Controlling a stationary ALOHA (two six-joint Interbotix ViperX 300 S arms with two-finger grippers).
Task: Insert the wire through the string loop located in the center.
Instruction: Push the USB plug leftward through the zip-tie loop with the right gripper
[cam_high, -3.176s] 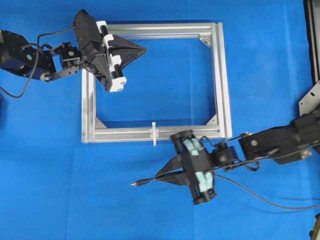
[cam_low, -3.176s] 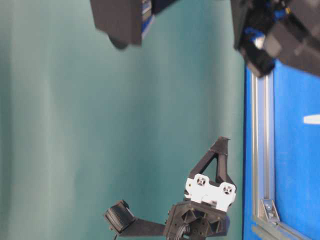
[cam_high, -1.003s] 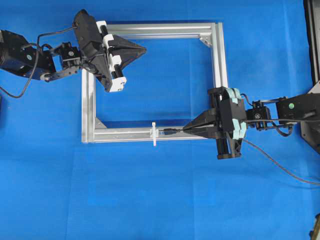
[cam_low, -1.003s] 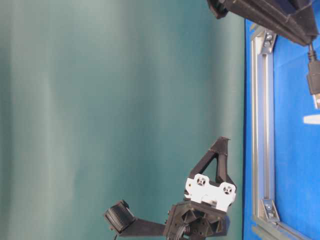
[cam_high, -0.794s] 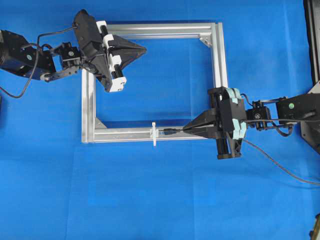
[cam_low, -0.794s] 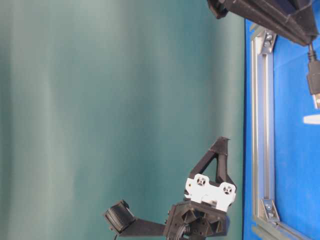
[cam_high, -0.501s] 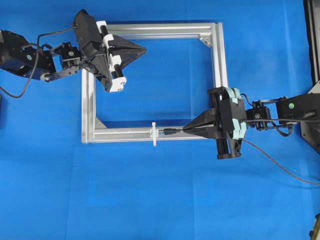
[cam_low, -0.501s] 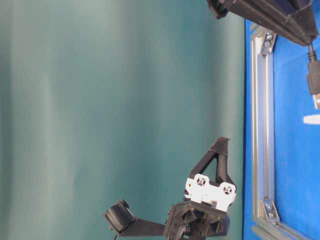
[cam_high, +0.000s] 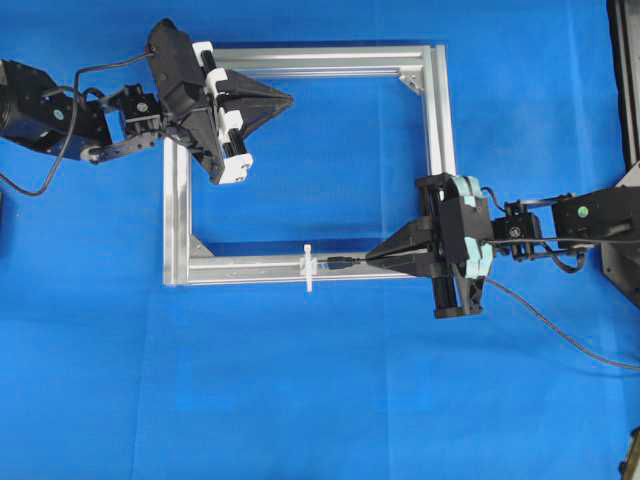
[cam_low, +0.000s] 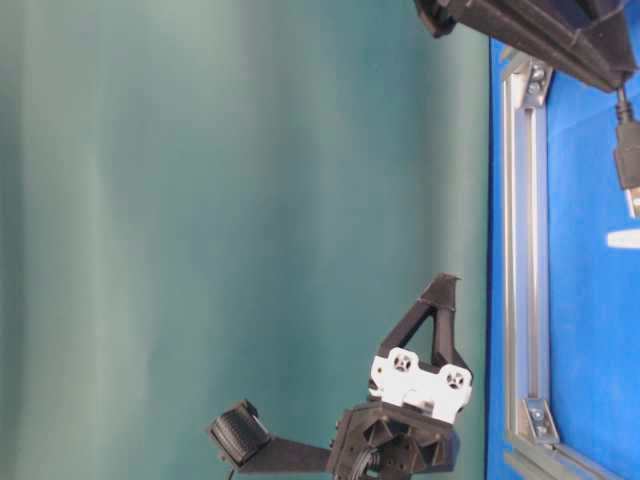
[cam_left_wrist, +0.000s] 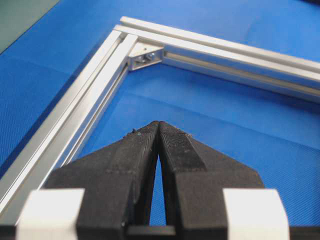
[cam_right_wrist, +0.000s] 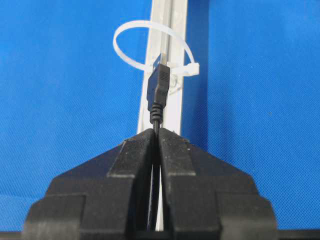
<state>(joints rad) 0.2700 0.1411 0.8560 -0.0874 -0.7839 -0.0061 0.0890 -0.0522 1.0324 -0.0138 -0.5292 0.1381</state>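
My right gripper (cam_high: 372, 262) (cam_right_wrist: 158, 131) is shut on the black wire (cam_right_wrist: 157, 95) just behind its plug. The plug tip (cam_high: 338, 264) points left along the frame's near bar, a short way right of the white string loop (cam_high: 309, 267). In the right wrist view the loop (cam_right_wrist: 150, 45) arches over the bar just beyond the plug's metal end. The wire's slack (cam_high: 560, 335) trails off to the lower right. My left gripper (cam_high: 288, 99) (cam_left_wrist: 158, 124) is shut and empty, hovering inside the frame's far left corner.
A square silver aluminium frame (cam_high: 436, 130) lies on the blue mat, with corner brackets (cam_left_wrist: 145, 57). Another metal bar (cam_high: 622, 70) runs along the right edge. The table-level view shows a green backdrop and the left gripper (cam_low: 440, 300) side-on.
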